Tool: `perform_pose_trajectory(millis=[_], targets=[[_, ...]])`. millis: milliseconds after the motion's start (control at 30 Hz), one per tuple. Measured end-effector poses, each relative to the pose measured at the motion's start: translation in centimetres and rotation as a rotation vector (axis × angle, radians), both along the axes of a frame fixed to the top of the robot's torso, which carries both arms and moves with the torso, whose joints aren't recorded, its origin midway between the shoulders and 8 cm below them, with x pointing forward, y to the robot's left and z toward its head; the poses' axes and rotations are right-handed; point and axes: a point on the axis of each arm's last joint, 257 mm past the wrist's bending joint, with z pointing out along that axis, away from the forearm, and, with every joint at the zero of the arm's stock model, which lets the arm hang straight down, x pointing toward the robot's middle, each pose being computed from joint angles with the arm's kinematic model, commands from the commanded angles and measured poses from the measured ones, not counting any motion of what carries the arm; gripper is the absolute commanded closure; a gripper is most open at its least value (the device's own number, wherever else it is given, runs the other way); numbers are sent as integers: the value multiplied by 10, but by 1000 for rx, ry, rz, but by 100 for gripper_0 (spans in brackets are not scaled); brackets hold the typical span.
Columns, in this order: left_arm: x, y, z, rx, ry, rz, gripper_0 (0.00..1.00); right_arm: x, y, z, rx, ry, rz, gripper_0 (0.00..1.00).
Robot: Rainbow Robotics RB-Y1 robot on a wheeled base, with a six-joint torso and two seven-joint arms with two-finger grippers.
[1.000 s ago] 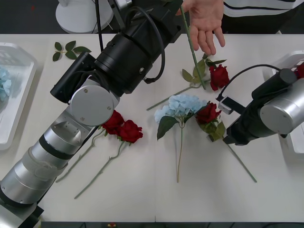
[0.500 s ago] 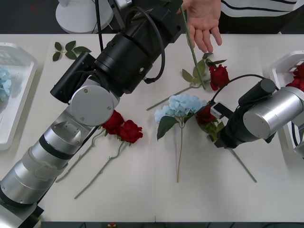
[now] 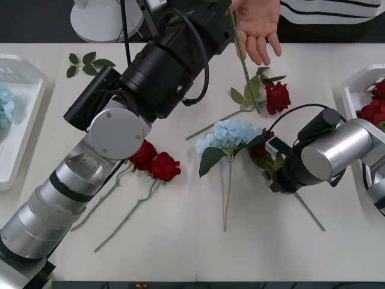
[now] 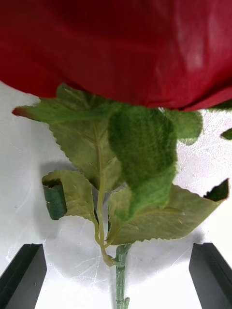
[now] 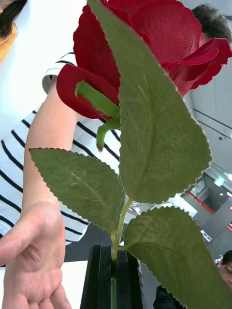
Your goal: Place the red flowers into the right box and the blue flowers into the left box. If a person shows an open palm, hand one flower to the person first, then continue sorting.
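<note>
Left pincer [image 5: 112, 277] clamped on stem of a red rose [image 5: 159, 53], raised at far edge of counter [image 3: 180, 241], beside person's open hand [image 3: 257, 27]; stem [image 3: 243, 66] slants down from the pincer toward the counter. In left wrist view, bloom and leaves right above the black fingers [image 5: 94, 275], person's palm [image 5: 29, 256] just beside, striped sleeve [image 5: 72, 145] behind.

Right pincer [image 4: 116, 275] spread apart, low over a red rose [image 3: 263, 139] lying mid-counter, just right of the blue flower [image 3: 231, 133]; black fingers [image 4: 21, 273] straddling its stem [image 4: 121, 275], apart from it, not touching.

Other red roses: one [image 3: 277, 96] near far edge below the hand, two [image 3: 156, 161] touching each other, left of centre, partly under left arm. Second blue flower [image 3: 6, 102] in left box [image 3: 24, 150]. Red blooms [image 3: 374, 109] in right box [image 3: 355, 90]. Loose leaf sprig [image 3: 87, 62] far left on counter.
</note>
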Motion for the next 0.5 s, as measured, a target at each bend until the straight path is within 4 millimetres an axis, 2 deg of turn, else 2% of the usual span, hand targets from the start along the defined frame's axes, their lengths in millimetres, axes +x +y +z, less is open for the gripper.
perform_pose_trajectory(millis=[67,100,133,200,233,267,300,433,500], targets=[[0,0,0,0,0,0,100,0,0,-2,3,3,-4,17],[0,0,0,0,0,0,100,0,0,-3,5,4,-7,26],[0,0,0,0,0,0,100,0,0,-5,7,4,-10,31],[0,0,0,0,0,0,100,3,0,-6,8,-1,-13,52],[0,0,0,0,0,0,100,3,-1,-5,8,-3,-14,57],[0,0,0,0,0,0,100,4,-1,-5,9,-6,-15,68],[0,0,0,0,0,0,100,5,-1,-5,10,-7,-15,73],[0,0,0,0,0,0,100,7,-1,-5,12,-12,-17,83],[0,0,0,0,0,0,100,8,-1,-5,14,-15,-18,92]])
